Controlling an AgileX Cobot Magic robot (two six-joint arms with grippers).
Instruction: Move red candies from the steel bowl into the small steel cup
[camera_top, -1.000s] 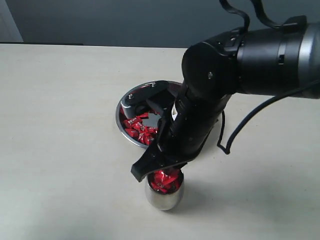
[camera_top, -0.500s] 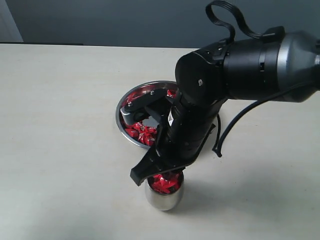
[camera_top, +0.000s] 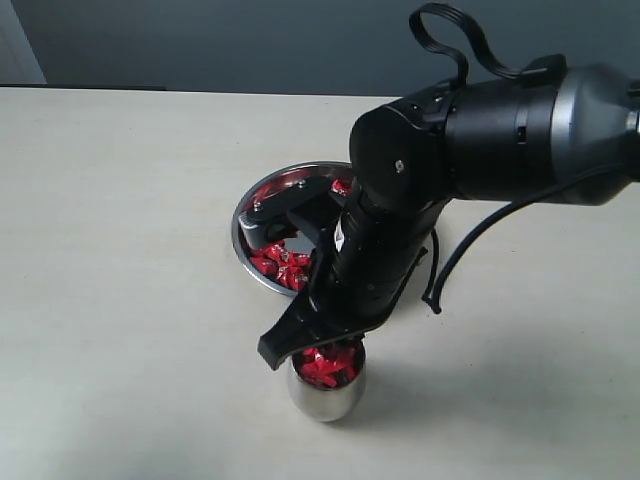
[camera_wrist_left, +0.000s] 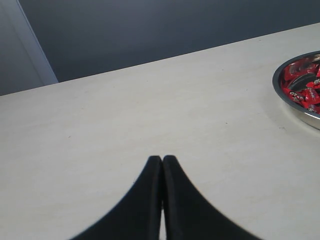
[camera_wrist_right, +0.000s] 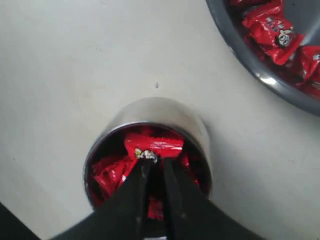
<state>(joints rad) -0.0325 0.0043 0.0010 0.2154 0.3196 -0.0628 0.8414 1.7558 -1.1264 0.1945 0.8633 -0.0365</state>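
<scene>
The small steel cup (camera_top: 325, 398) stands near the table's front, heaped with red candies (camera_top: 325, 365). My right gripper (camera_wrist_right: 156, 161) points down into the cup's mouth (camera_wrist_right: 150, 107), its fingers a narrow gap apart. One red candy (camera_wrist_right: 154, 144) lies across the heap right at the fingertips. Behind the cup sits the steel bowl (camera_top: 240, 235), with more red candies (camera_top: 280, 265) in it, partly hidden by the right arm. My left gripper (camera_wrist_left: 162, 159) is shut and holds nothing, over bare table to the side of the bowl (camera_wrist_left: 280, 92).
The right arm's black wrist and a loose cable (camera_top: 450, 285) hang over the bowl and the table to its right. The pale tabletop (camera_top: 120, 300) stretches to the left. A dark wall (camera_wrist_left: 150, 30) runs behind the table's far edge.
The right arm has shifted slightly left and settled lower over the cup. Its fingers have parted a little at the cup's mouth.
</scene>
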